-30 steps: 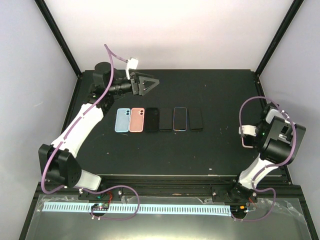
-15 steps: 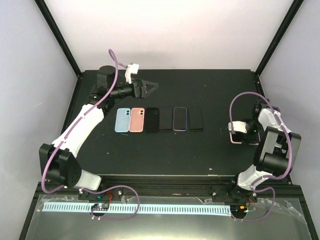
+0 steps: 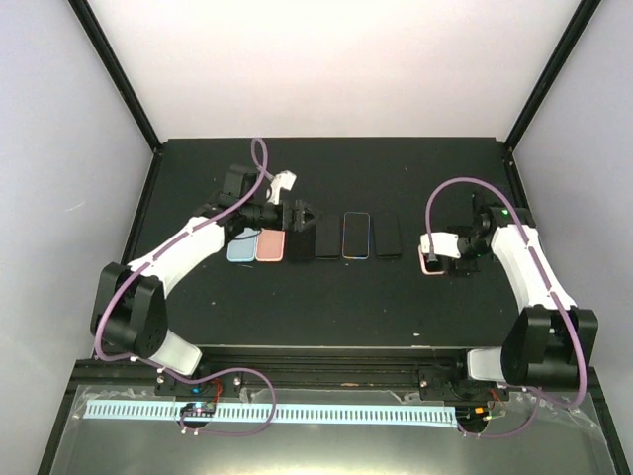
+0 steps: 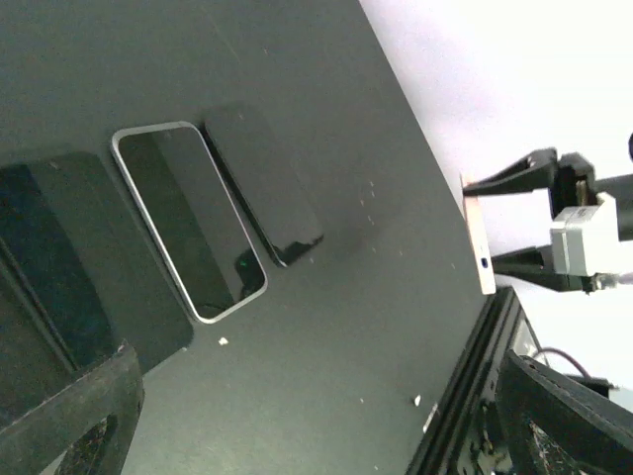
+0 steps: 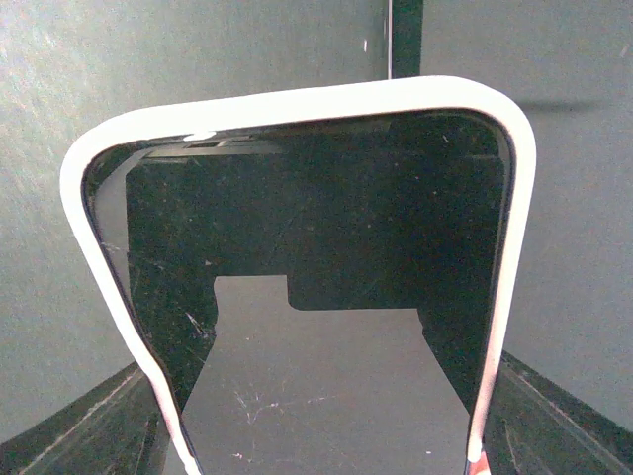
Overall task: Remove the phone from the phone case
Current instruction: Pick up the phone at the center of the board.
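Black table (image 3: pixel 396 307); right tool (image 3: pixel 447 259) low with phone (image 3: pixel 432 264)

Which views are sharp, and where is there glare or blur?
Top external: even light, sharp. Left wrist: upper-right background washed out white; its own dark fingers blurred. Right wrist: pale-rimmed glossy black phone fills it, rim glaring, face mirroring shapes.

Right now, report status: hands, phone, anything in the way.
Left hand open over row of phones. Right hand shut on cased phone; phone not yet out. Row lies between hands.
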Robot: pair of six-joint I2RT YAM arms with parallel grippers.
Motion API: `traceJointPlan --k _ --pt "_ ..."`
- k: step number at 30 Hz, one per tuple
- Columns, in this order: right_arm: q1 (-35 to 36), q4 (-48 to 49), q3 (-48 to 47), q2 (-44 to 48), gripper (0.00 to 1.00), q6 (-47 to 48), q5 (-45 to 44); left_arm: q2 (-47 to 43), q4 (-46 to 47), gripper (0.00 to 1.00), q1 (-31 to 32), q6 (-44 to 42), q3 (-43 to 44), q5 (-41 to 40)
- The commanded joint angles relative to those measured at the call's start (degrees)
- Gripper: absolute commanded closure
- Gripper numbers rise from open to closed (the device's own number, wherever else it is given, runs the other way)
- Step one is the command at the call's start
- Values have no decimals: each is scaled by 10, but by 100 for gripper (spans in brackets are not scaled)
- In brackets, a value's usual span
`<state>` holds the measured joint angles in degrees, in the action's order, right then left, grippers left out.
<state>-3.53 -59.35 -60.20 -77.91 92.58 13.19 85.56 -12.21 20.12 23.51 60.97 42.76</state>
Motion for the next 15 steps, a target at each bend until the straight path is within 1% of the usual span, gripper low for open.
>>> traceJointPlan --k 1,6,9,13,15 --pt "51 -6 -14 46 58 -48 44 16 8 1 21 -14 10 53" --pt "123 -8 -26 83 58 -88 40 32 42 1 57 8 6 105" --pt "177 -6 -29 102 58 -110 27 38 56 2 87 20 7 120" --pt "239 2 -29 120 58 -138 5 46 61 5 113 32 16 139" --pt "266 6 -27 127 58 -148 -9 49 64 8 123 34 18 148"
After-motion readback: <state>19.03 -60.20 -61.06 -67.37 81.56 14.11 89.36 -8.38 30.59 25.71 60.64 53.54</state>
